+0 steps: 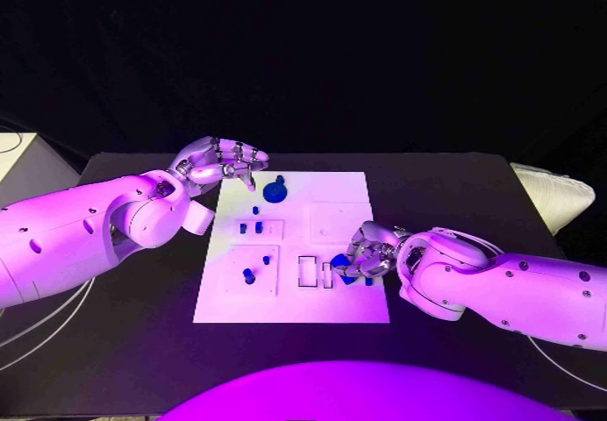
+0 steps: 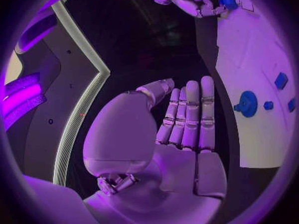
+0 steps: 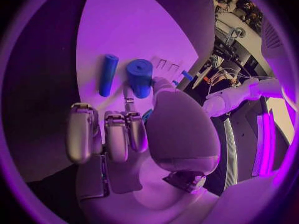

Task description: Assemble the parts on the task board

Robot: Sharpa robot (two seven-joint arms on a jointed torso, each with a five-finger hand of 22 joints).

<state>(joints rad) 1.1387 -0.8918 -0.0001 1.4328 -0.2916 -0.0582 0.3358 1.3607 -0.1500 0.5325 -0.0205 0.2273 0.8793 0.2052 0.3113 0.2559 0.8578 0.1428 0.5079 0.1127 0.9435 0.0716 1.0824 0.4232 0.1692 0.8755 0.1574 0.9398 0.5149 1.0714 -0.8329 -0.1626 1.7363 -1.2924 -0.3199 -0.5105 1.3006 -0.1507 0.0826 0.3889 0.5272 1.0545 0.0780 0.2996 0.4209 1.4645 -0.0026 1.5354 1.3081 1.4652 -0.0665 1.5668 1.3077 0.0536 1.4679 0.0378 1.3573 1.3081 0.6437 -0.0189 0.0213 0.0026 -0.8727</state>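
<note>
Your task board (image 1: 341, 303) lies in the middle of the black desk (image 1: 455, 175), long side running away from the robot.

Your left hand (image 1: 223, 163) hovers at the board's far left corner. Its wrist view shows the fingers (image 2: 192, 115) straight and side by side with the thumb set apart, and nothing in the palm, so it is released. Just beside it on the board sits a round blue part with a knob (image 1: 274, 187) (in the left wrist view it appears as a disc (image 2: 247, 103) with smaller blue pieces near it). Toward the robot from there, two short blue pegs (image 1: 251, 228) stand in a raised block, and another blue peg (image 1: 248, 275) stands in the block nearer the robot.

Your right hand (image 1: 367, 250) is raised over the board's right side, near the slotted openings (image 1: 308, 271), with its fingers curled in. A blue part (image 1: 339, 261) shows right at its fingertips, and the right wrist view shows a sliver of blue (image 3: 147, 115) between thumb and fingers; I cannot tell whether it is truly grasped. Beyond those fingers, on the board, lies a slim blue cylinder (image 3: 107, 74); a thicker blue cylinder (image 3: 141, 77) is between your right thumb and fingertips.
</note>
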